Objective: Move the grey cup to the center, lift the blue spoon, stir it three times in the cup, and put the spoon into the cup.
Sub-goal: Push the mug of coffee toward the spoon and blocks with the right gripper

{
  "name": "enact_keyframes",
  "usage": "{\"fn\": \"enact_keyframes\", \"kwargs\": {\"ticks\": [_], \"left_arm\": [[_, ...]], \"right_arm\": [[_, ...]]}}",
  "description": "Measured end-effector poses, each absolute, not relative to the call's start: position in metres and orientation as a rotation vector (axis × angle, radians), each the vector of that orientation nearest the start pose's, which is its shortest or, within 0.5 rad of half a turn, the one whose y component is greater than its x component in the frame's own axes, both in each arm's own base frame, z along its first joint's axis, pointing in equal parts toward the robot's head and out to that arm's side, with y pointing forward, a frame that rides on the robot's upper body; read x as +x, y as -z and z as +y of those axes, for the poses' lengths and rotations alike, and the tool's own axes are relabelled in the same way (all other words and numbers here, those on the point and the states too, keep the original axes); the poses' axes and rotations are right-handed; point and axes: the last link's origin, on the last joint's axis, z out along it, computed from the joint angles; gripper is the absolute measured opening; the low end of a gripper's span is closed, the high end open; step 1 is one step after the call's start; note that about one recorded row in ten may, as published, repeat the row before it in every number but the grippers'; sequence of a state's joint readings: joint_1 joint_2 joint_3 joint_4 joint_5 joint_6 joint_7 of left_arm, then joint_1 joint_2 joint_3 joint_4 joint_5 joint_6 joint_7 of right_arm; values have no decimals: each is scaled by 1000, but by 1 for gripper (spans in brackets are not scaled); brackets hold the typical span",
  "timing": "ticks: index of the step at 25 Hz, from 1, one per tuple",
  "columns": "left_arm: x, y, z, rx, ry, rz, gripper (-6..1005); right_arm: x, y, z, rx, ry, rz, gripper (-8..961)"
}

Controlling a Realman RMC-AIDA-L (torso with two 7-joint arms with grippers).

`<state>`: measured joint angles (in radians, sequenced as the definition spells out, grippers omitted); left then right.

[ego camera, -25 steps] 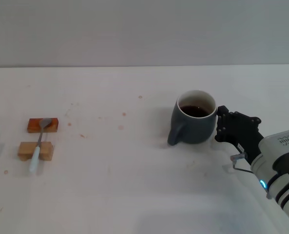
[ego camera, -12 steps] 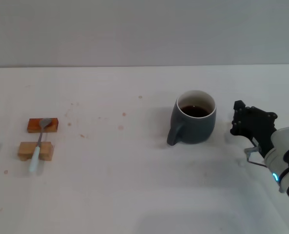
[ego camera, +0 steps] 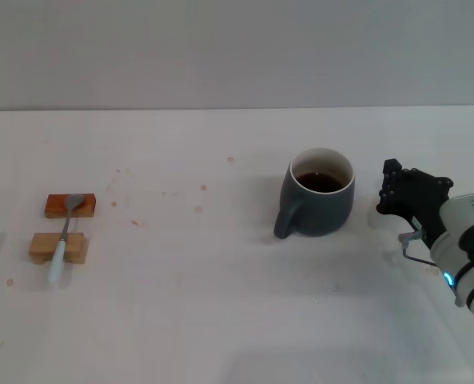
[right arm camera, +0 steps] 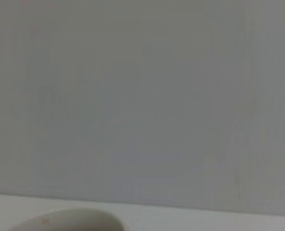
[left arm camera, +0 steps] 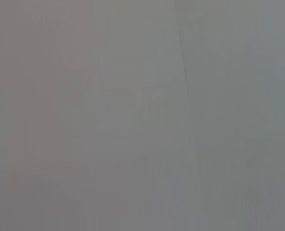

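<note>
- Since a second ago our right gripper (ego camera: 390,192) has let go of the grey cup (ego camera: 319,203) and backed off to its right; it now sits near the cup but apart, holding nothing, and we cannot tell how far it is open.
- Nearer us at the left, the blue spoon (ego camera: 63,236) lies across two wooden blocks (ego camera: 58,247).
- We see the cup upright on the table (ego camera: 221,320), handle facing left and towards us, dark liquid inside.
- Our left gripper is out of sight.

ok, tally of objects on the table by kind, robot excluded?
Cups: 1, the grey cup
Spoons: 1, the blue spoon
Wooden blocks: 2, reddish block and pale block, both under the spoon
Total: 4
</note>
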<state>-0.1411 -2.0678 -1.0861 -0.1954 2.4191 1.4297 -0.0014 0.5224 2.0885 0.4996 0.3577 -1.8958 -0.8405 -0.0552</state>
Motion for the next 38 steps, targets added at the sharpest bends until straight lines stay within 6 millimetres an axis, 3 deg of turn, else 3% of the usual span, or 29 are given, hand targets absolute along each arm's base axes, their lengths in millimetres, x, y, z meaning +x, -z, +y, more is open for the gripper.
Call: {"fn": "enact_keyframes", "kwargs": {"ticks": [24,38], "left_arm": [[-382,-33,235,-1327,568,-408,772],[-382,-33,235,-1327,568,-408,762]], "right_arm": [[267,114,346,-1932,-534,750,-1],[240,130,339,-2021,-598,728,-1]]}}
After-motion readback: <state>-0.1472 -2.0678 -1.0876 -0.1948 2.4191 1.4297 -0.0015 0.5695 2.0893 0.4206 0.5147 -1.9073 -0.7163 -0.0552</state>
